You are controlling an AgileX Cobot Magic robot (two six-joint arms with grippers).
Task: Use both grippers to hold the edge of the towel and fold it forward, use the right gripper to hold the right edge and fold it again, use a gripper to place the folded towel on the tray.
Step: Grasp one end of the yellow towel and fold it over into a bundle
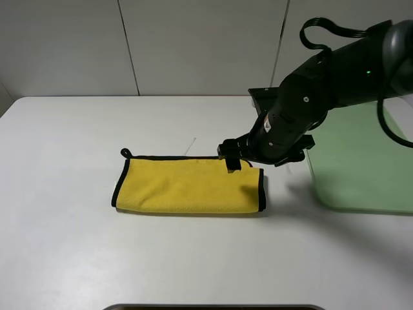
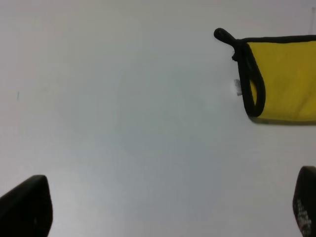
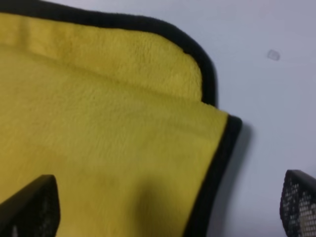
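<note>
The right gripper hangs over the towel, at its far right corner. Its jaws are wide apart and hold nothing. In the right wrist view, one jaw tip is over the yellow cloth and the other is over the bare bench, just past the black edge.

The left gripper is well apart from the towel's loop end. Its jaws are apart and empty too.

The towel lies flat in the middle of the bench. It is yellow and folded into a long shape. It has black trim on the far side and both short ends, and a small black loop at the far left corner. At the right corner the two layers do not quite line up.

The green tray sits to the right, near the towel but not touching it. There is lots of bare bench to the left and in front.
</note>
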